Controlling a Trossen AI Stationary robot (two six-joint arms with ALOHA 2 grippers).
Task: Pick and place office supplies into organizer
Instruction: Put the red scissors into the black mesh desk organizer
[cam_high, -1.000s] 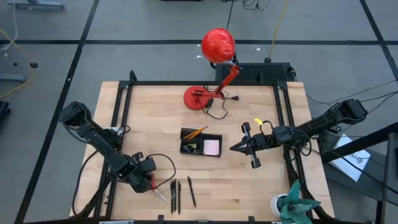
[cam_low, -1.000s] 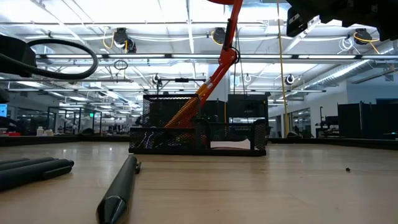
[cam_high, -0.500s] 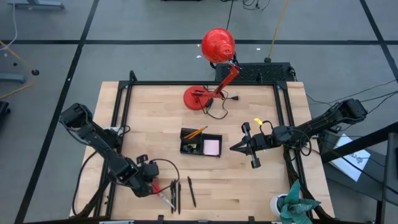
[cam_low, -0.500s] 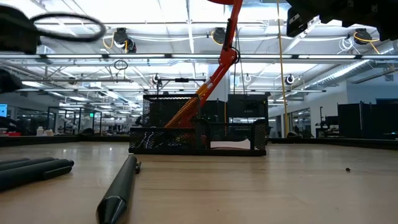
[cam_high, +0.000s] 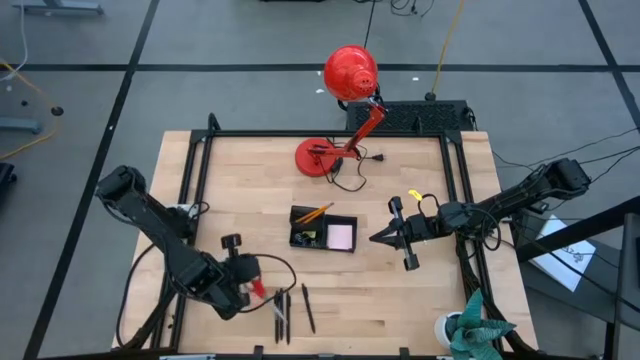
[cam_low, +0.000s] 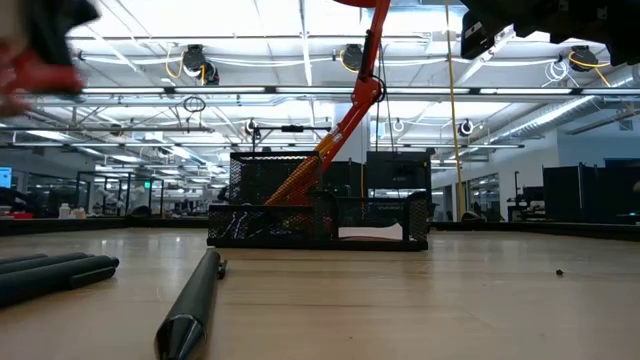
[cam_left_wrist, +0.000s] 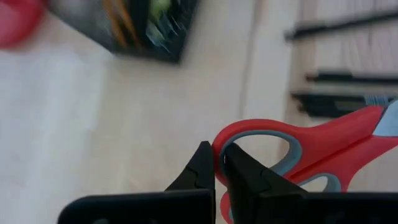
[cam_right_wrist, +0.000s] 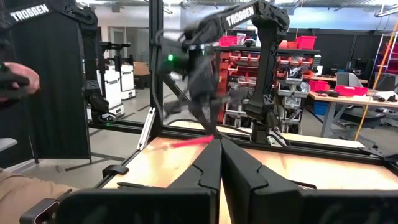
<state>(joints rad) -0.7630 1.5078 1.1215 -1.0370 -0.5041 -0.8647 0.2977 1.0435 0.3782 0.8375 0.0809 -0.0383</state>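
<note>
**Operator A:** Report the left gripper (cam_left_wrist: 216, 163).

**Operator B:** The left gripper is at the near left part of the table (cam_high: 420, 300), just beside the pens. In the left wrist view its jaws are pinched nearly together on the rim of one handle loop of the red-handled scissors (cam_left_wrist: 311, 152). In the high view the red handle shows at the gripper, lifted off the wood.

**Operator A:** Position of the remaining supplies?

**Operator B:** Four black pens (cam_high: 285, 312) lie side by side on the table near its front edge, just right of the left gripper; one lies slightly apart from the other three. The organizer (cam_high: 322, 229) stands near the table centre, well apart from the scissors. An orange pencil (cam_high: 316, 212) leans out of its taller section. The pink sticky-note pad (cam_high: 340, 236) lies in the low flat section.

**Operator A:** Right arm status?

**Operator B:** The right gripper (cam_high: 378, 238) hangs right of the organizer, above the table, with its jaws pressed together and holding nothing.

**Operator A:** Other items?

**Operator B:** A red desk lamp (cam_high: 340, 110) stands at the far edge. In the right wrist view a person's hand (cam_right_wrist: 17, 79) shows beyond the table.
</note>
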